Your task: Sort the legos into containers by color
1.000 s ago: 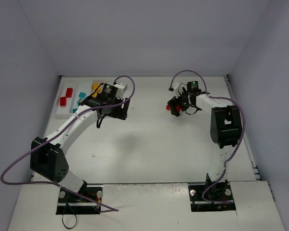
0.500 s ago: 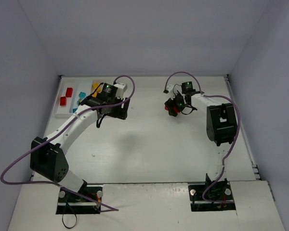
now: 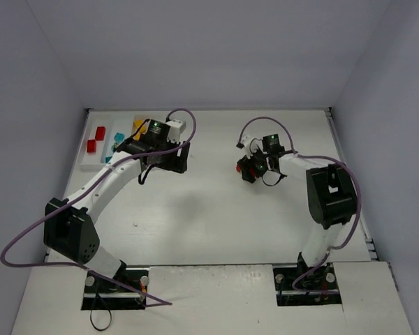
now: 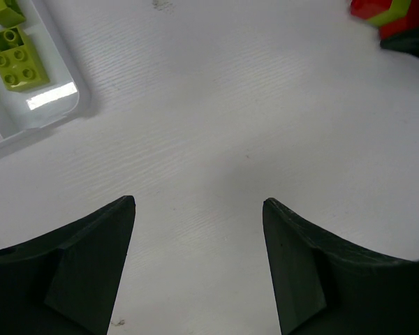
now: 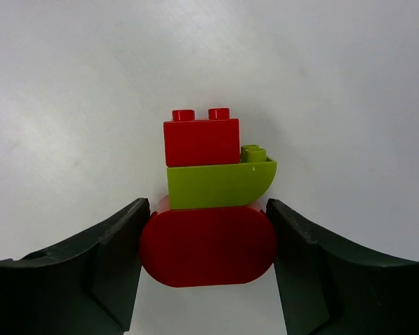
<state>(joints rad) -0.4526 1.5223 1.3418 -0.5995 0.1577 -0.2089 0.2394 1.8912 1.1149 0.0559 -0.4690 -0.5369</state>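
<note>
The right claw [image 5: 207, 213] squeezes a clump [image 5: 208, 246] (red, green, red) from both sides, well apart from the tray [image 4: 73, 112]. The left claw [image 4: 199, 209] gapes wide, holding nothing, near the tray's green brick [image 4: 17, 59].

Bare table [image 3: 209, 209] lies open in the middle; a lego clump [image 5: 209, 209] sits between the right fingers [image 5: 91, 279].

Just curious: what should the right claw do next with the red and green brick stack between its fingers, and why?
Probably lift it: the right gripper seems to press both sides of the red and lime-green plastic brick stack, which mixes colours and needs pulling apart.
</note>
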